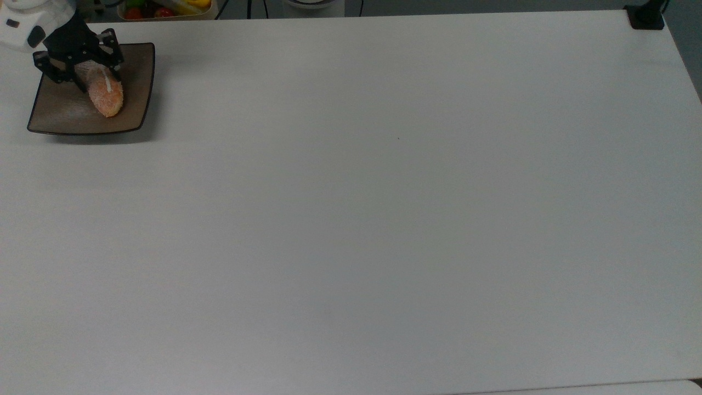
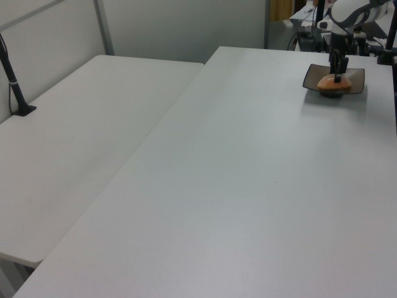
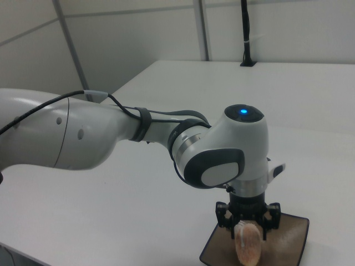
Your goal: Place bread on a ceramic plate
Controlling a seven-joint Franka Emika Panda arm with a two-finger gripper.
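Bread: the roll (image 1: 106, 96) lies flat on the plate, long axis running from the top view's upper left toward its lower right, white stripe up; in the right view it (image 3: 249, 246) shows as a pale speckled oval at the bottom of the frame, and in the left view as an orange lump (image 2: 334, 82) in the dish.
Plate: the square brown plate (image 1: 60, 112) sits at the far top-left corner of the desk in the top view; in the left view it (image 2: 354, 82) is at the far right end; in the right view its edge (image 3: 297, 241) peeks out under the arm.
End effector: the black end effector (image 1: 77, 61) hangs right over the upper end of the bread, fingers (image 1: 113, 52) spread wide to either side of it, not pinching it; in the right view the two fingers (image 3: 223, 217) flank the roll's far end.
Arm: the white arm (image 3: 100, 136) reaches in from the right view's left, wrist pointing straight down.
Desk: the white desk (image 1: 384, 219) stretches across the top view.
Background: a box of coloured items (image 1: 164, 7) sits beyond the desk's top edge in the top view.
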